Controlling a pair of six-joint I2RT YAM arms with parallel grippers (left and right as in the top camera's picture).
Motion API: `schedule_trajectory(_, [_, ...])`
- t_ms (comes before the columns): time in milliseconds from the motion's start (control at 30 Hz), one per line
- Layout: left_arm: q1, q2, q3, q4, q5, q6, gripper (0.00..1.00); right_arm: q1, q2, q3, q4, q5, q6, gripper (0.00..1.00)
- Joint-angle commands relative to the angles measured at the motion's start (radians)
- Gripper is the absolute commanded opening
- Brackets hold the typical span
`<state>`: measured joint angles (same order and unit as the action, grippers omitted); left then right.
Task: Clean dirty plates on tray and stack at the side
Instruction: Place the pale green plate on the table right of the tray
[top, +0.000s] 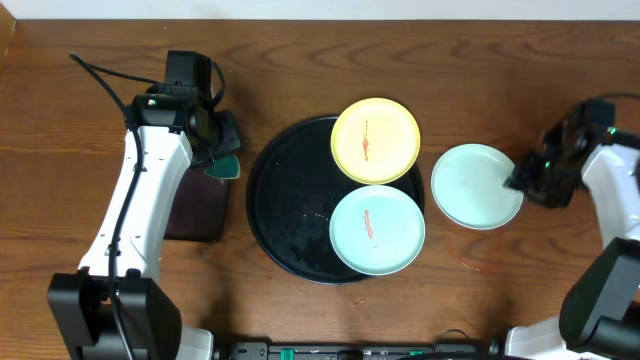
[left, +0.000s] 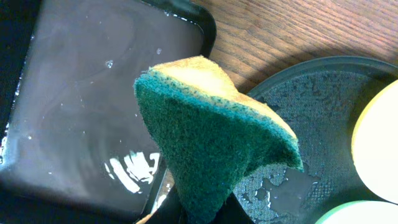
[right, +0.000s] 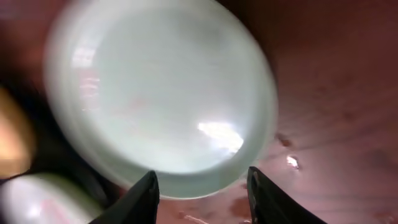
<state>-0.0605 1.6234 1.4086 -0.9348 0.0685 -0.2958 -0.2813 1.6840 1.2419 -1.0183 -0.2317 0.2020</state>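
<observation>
The round black tray (top: 285, 205) holds a pale yellow plate (top: 375, 140) and a mint-blue plate (top: 376, 230), each with a red smear. A second mint-blue plate (top: 476, 185), with no smear showing, lies on the table right of the tray; it fills the right wrist view (right: 161, 93). My right gripper (top: 522, 182) is open at that plate's right edge, fingers (right: 202, 186) apart and empty. My left gripper (top: 222, 150) is shut on a green-and-yellow sponge (left: 211, 140), left of the tray.
A smaller dark rectangular tray (top: 197, 205), wet, sits under the left arm; it also shows in the left wrist view (left: 93, 106). Water drops lie on the black tray (left: 292, 186). Small red specks mark the wood (top: 475, 265) below the right plate.
</observation>
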Motion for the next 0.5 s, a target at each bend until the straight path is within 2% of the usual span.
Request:
schedule_trajectory(0, [0.004, 0.011, 0.000, 0.000, -0.009, -0.013, 0.07, 0.065, -0.010, 0.071, -0.047, -0.191, -0.079, 0.43])
schedule_trajectory(267, [0.004, 0.019, 0.000, -0.003, -0.009, -0.012, 0.08, 0.294, -0.007, -0.006, -0.089, -0.171, -0.087, 0.41])
schedule_trajectory(467, [0.004, 0.019, 0.000, -0.002, -0.010, -0.011, 0.08, 0.417, -0.007, -0.112, -0.024, -0.082, -0.038, 0.40])
